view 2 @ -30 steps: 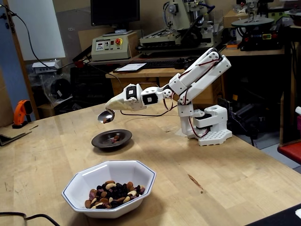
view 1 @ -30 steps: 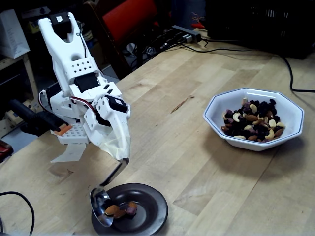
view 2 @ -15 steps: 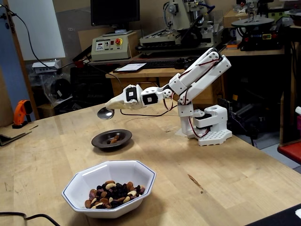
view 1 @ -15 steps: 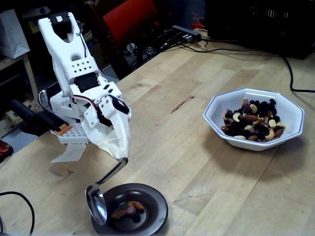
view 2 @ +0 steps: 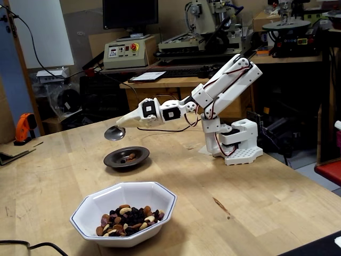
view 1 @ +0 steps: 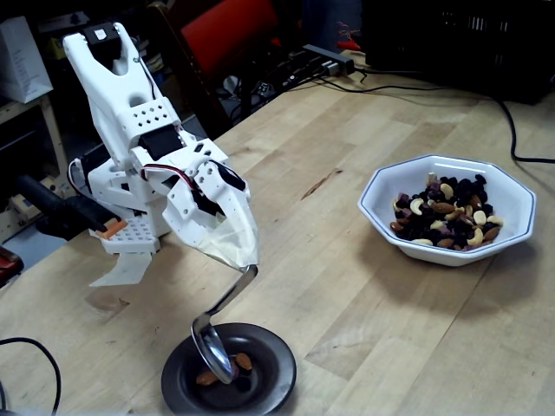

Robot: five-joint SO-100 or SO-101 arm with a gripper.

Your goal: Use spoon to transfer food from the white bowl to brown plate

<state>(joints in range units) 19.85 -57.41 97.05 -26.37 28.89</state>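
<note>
The white arm reaches out over the wooden table (view 1: 364,286), and its gripper (view 1: 241,253), wrapped in pale tape or cloth, is clamped on the handle of the spoon (view 1: 217,334). In a fixed view the bent handle curves down from the gripper, and the shiny oval bowl of the spoon hangs over the brown plate (view 1: 264,386), tilted on its side. In the other fixed view the spoon (view 2: 114,133) is clearly above the brown plate (view 2: 126,158), apart from it, near the plate's left side in that view.

A few pieces of food (view 1: 244,360), tan and reddish, lie in the shallow centre of the plate; they show as small specks (view 2: 128,158) in the other view. No food can be made out in the spoon itself.

The white bowl (view 1: 512,201) stands well apart from the plate, on the right of the table in that view, holding a heap of nuts, cashews and dark dried fruit. In the other fixed view the bowl (view 2: 96,205) sits in the foreground, with the plate behind it and the arm's base (view 2: 237,146) further right.
</note>
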